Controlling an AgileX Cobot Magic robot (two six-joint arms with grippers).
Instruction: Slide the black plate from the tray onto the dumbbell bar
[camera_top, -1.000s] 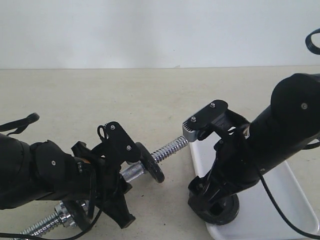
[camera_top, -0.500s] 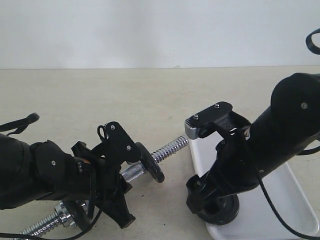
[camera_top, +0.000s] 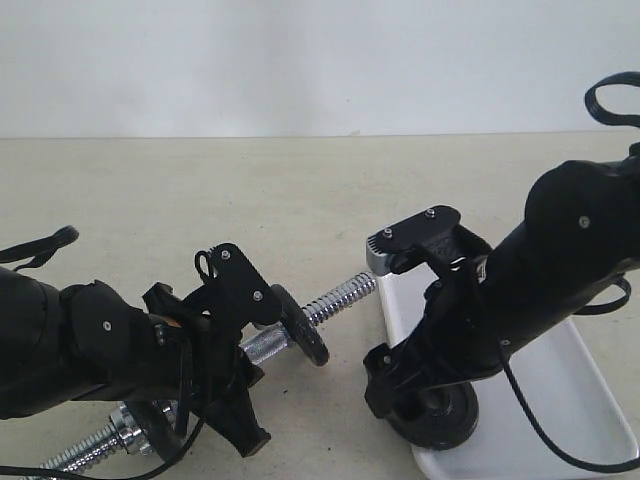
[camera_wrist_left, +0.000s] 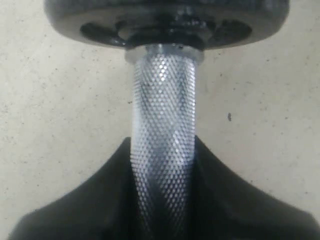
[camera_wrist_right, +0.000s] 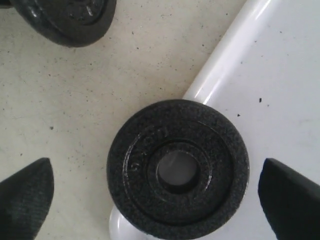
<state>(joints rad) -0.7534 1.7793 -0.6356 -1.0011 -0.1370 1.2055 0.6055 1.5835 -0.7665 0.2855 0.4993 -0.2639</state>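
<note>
A black plate (camera_wrist_right: 177, 167) lies flat on the near corner of the white tray (camera_wrist_right: 280, 90), overhanging its rim. My right gripper (camera_wrist_right: 156, 161) hangs over it, open, one finger on each side and both clear of its edge. In the exterior view this plate (camera_top: 445, 418) sits under the right arm at the tray's (camera_top: 590, 400) near left corner. My left gripper (camera_wrist_left: 162, 140) is shut on the knurled dumbbell bar (camera_wrist_left: 162, 125), held off the table. Another black plate (camera_top: 300, 325) sits on the bar, and the threaded end (camera_top: 345, 293) points at the tray.
A third black plate (camera_top: 155, 425) and a chrome collar (camera_top: 125, 428) are at the bar's other end, low on the left. The beige table (camera_top: 300, 190) runs back to a white wall. A black cable (camera_top: 610, 95) loops above the right arm.
The right arm has shifted a little to the left over the plate on the tray. The plate, the bar and the left arm have not moved.
</note>
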